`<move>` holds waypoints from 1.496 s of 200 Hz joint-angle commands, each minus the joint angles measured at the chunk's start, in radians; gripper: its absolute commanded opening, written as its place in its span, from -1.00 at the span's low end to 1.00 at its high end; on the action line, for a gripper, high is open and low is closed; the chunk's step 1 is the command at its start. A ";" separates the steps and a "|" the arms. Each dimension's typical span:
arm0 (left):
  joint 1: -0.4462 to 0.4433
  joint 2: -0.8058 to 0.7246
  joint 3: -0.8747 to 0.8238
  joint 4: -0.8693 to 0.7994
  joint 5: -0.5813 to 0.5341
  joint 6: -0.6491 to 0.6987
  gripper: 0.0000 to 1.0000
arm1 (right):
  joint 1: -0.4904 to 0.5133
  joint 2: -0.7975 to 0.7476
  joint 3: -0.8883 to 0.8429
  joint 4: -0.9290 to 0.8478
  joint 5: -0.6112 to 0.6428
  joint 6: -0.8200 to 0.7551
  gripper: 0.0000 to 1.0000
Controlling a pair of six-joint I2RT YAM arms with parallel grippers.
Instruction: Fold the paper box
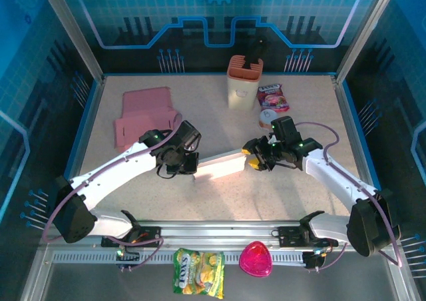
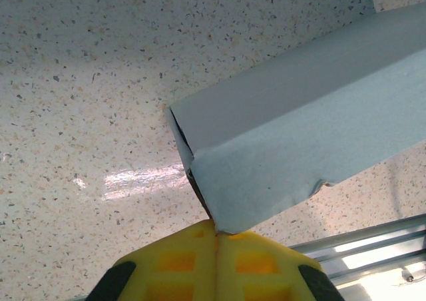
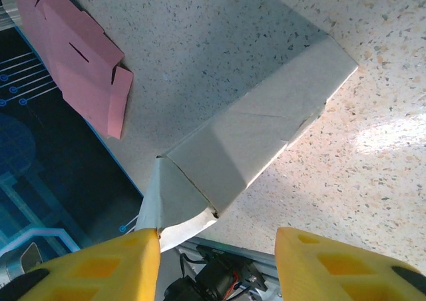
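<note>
The white paper box (image 1: pixel 219 166) is held up above mid-table between the two arms, partly formed into a long sleeve. My left gripper (image 1: pixel 190 165) is at its left end. In the left wrist view its yellow fingers (image 2: pixel 180 264) are pressed together, pinching a corner of the paper box's (image 2: pixel 299 134) end flap. My right gripper (image 1: pixel 255 156) is at the right end. In the right wrist view the right gripper (image 3: pixel 216 264) stands open. The folded end flap of the paper box (image 3: pixel 253 128) touches its left finger (image 3: pixel 100 264), and the other finger is well apart.
A flat pink box blank (image 1: pixel 146 114) (image 3: pixel 73 54) lies at the back left. A peach holder (image 1: pixel 245 81), a snack packet (image 1: pixel 273 96) and a white round tub (image 1: pixel 269 118) stand at the back. A candy bag (image 1: pixel 198 271) and a pink heart case (image 1: pixel 255 260) sit below the front rail.
</note>
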 commanded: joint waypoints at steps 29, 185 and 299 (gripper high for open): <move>-0.007 -0.021 -0.001 -0.014 0.009 -0.045 -0.75 | -0.027 0.017 -0.063 -0.049 0.022 -0.041 -0.13; 0.172 -0.137 -0.153 0.243 0.236 -0.263 -0.39 | -0.039 0.012 -0.061 -0.081 0.045 -0.080 -0.22; 0.168 -0.165 -0.319 0.226 0.197 -0.203 -0.67 | -0.030 0.021 -0.072 -0.100 0.058 -0.080 -0.22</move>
